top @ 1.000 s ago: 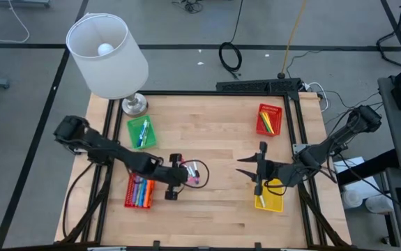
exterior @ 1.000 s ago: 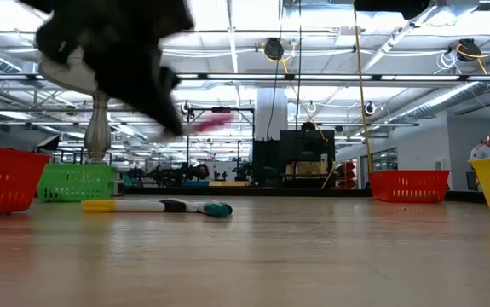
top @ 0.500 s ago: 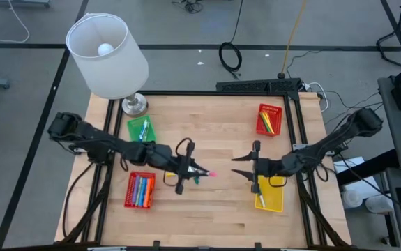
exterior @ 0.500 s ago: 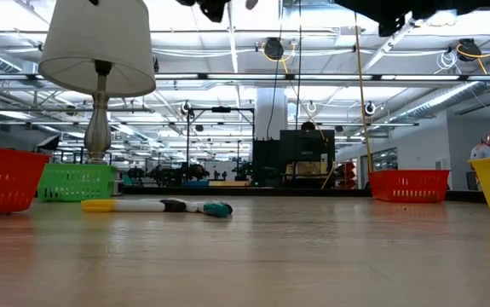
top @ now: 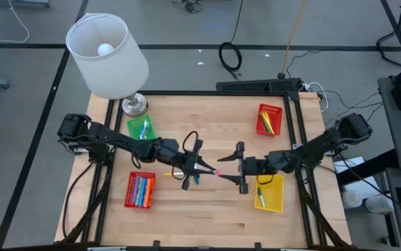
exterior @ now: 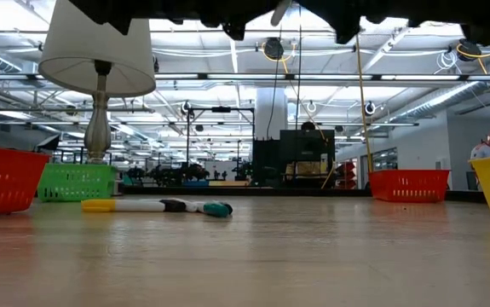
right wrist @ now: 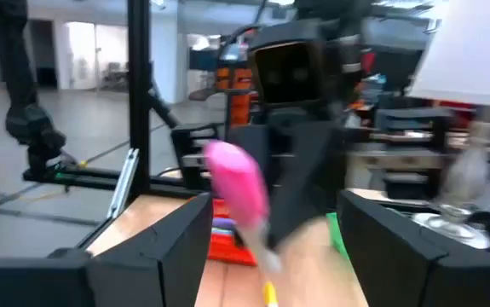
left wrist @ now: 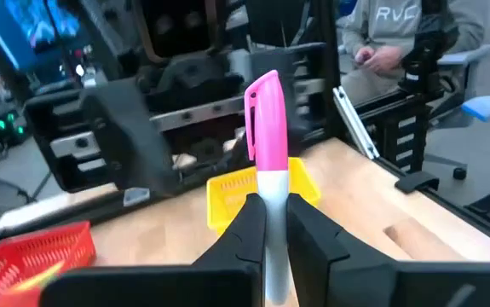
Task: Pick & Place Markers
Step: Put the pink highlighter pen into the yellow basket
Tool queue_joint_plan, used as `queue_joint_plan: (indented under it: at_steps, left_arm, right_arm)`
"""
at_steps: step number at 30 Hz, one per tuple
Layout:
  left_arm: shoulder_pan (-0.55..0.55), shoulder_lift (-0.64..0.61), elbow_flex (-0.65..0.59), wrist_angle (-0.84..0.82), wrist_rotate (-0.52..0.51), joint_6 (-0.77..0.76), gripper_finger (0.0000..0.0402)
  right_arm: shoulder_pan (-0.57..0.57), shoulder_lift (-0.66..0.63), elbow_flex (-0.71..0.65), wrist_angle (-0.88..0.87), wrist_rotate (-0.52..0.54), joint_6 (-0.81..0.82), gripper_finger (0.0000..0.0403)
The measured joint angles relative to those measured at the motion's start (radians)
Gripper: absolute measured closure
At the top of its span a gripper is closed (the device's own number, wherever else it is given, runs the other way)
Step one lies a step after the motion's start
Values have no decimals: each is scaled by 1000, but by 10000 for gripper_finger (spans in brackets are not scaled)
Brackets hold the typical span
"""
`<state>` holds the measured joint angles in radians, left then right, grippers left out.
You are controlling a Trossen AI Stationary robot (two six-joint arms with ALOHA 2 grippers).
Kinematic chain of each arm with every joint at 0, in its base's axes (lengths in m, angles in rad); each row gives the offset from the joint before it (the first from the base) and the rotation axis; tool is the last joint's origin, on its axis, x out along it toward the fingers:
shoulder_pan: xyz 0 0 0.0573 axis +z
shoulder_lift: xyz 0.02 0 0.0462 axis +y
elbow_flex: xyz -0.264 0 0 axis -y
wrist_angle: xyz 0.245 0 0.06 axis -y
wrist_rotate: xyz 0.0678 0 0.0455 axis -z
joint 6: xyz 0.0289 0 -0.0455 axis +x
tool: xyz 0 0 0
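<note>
Item: pink marker [left wrist: 266, 183], white barrel, clamped in the left pincer [top: 199, 166] above the table's [top: 214, 118] middle, cap end toward the right pincer [top: 234, 166], whose fingers [right wrist: 155, 247] stand wide apart on either side of the pink cap. Step in hand, by appearance: a handover between arms. To do well: right pincer should close squarely on the cap end before the left lets go, both held level. Further entries: another marker [exterior: 155, 205] lying on the table; markers in the red basket [top: 140, 190] near the left front.
</note>
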<state>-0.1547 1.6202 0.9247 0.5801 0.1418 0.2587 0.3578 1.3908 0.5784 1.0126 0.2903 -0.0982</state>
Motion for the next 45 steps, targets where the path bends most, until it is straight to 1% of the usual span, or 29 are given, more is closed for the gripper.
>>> queue_joint_plan:
  at_steps: [3, 6, 10, 16, 24, 31, 33, 37, 45]
  left_arm:
    - [1, -3, -1, 12, 7, -8, 377]
    - [-1, -4, 1, 2, 15, -14, 377]
    - [-5, -2, -1, 0, 42, -16, 377]
    - [-5, -3, -1, -6, 46, -28, 377]
    - [-6, -3, 0, -11, 50, -32, 377]
    - [-6, -4, 0, -13, 45, -30, 379]
    - [-6, -6, 1, -13, 45, -29, 379]
    - [-6, -6, 2, -18, 42, -29, 379]
    - [-6, -6, 2, -14, 46, -33, 379]
  right_arm:
    - [-11, 54, 43, -7, -56, 0, 171]
    - [-11, 89, 80, -35, -83, 1, 180]
    - [-11, 113, 100, -60, -83, -14, 193]
    - [-5, 99, 102, -64, -81, -18, 222]
    - [5, 99, 102, -62, -78, -42, 267]
    - [16, 99, 101, -48, -63, -74, 315]
    - [26, 99, 101, -29, -53, -95, 319]
    - [42, 100, 101, -26, -5, -125, 312]
    - [54, 101, 101, 0, 1, -124, 304]
